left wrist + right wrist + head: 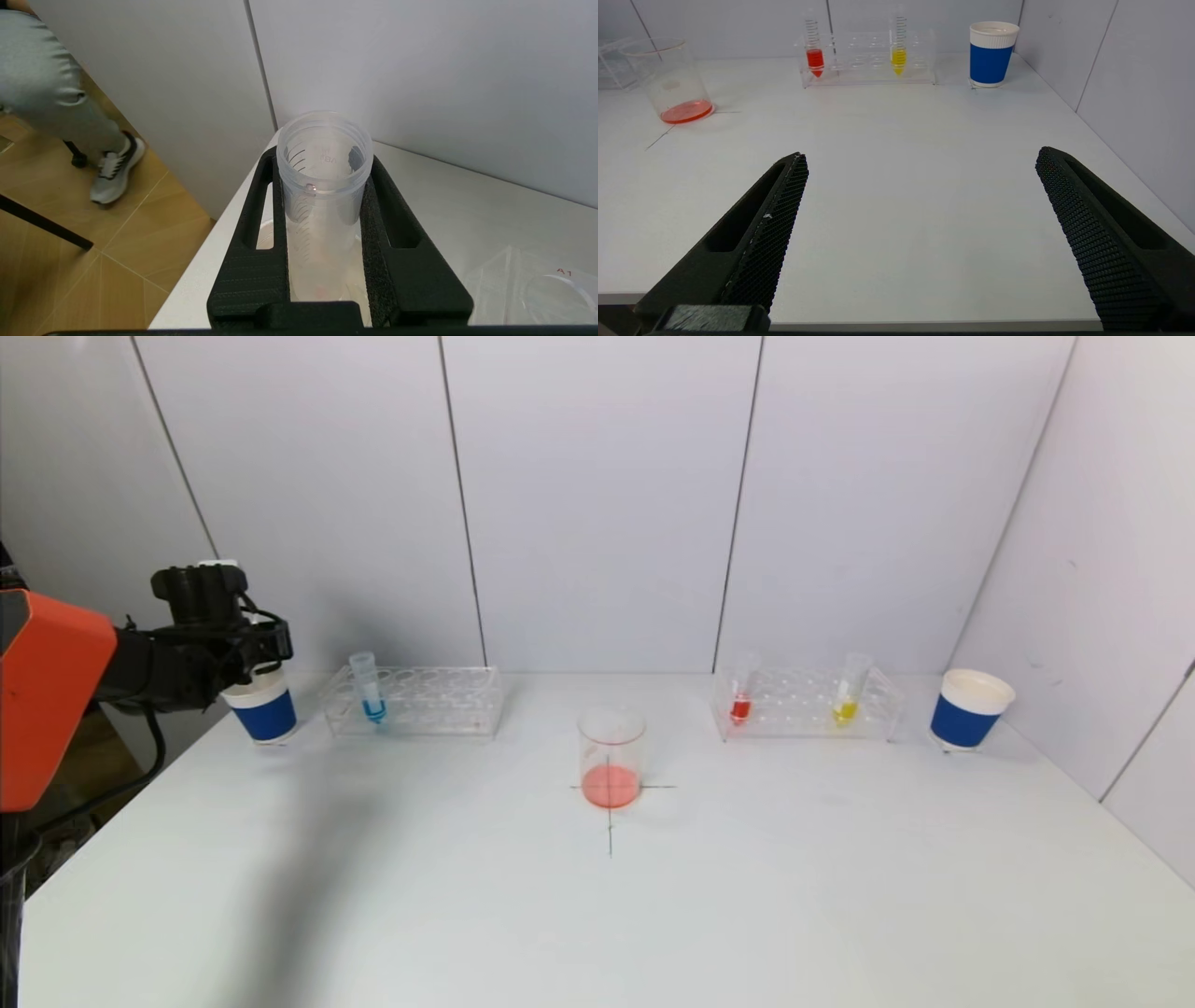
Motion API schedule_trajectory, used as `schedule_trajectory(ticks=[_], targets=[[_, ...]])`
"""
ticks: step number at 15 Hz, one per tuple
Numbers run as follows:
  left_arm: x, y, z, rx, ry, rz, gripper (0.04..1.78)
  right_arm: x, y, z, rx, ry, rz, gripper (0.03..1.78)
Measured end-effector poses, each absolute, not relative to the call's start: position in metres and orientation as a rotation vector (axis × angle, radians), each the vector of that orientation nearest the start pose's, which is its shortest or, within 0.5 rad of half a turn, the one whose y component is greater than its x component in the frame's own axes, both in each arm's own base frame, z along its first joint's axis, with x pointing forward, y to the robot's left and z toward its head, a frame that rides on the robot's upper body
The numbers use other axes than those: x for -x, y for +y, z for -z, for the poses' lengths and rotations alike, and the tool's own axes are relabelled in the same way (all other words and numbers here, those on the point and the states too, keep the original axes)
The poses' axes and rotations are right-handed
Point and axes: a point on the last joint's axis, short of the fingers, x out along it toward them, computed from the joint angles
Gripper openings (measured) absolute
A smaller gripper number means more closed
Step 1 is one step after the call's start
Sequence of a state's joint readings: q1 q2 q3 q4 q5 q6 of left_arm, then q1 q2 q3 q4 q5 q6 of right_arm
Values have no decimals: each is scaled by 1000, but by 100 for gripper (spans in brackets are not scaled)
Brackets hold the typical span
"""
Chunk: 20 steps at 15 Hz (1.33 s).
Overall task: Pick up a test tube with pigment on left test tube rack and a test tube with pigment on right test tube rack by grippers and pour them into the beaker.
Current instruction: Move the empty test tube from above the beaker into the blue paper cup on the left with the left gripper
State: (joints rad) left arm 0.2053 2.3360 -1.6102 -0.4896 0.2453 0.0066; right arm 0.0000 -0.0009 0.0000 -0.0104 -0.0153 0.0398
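My left gripper (266, 649) is shut on a clear, empty-looking test tube (322, 186), held upright over the blue paper cup (264, 705) at the table's far left; in the left wrist view the gripper (323, 161) hides most of the cup. The left rack (415, 702) holds a tube with blue pigment (369, 691). The right rack (808, 705) holds a red tube (741, 695) and a yellow tube (850, 695). The beaker (611, 765) at the centre holds red-orange liquid. My right gripper (922, 155) is open and empty over the table's front edge, out of the head view.
A second blue paper cup (969, 709) stands right of the right rack. White walls close the back and right side. The table's left edge drops to a wooden floor, where a person's leg (46, 93) shows. A black cross is marked under the beaker.
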Motion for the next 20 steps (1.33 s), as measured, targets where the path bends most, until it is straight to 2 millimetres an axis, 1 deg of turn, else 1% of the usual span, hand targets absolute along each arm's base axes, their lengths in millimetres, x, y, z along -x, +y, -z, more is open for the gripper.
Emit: schedule_trajectory(ticks=[5,15,17,18,20], targets=[[-475,106,-129,-12,252,-457,45,23,0,-77,-40,-12,15,177],[-475,105,-128,-5,256,-457,47,23,0,-77,-40,-12,15,177],[-475,105,-128,-9,256,-456,55,23,0,-77,-39,-12,15,177],[-475,105,-128,-10,256,-456,63,23,0,-77,-40,-12,15,177],[-475,105,-128,-11,256,-456,88,23,0,-77,-40,-12,15,177]])
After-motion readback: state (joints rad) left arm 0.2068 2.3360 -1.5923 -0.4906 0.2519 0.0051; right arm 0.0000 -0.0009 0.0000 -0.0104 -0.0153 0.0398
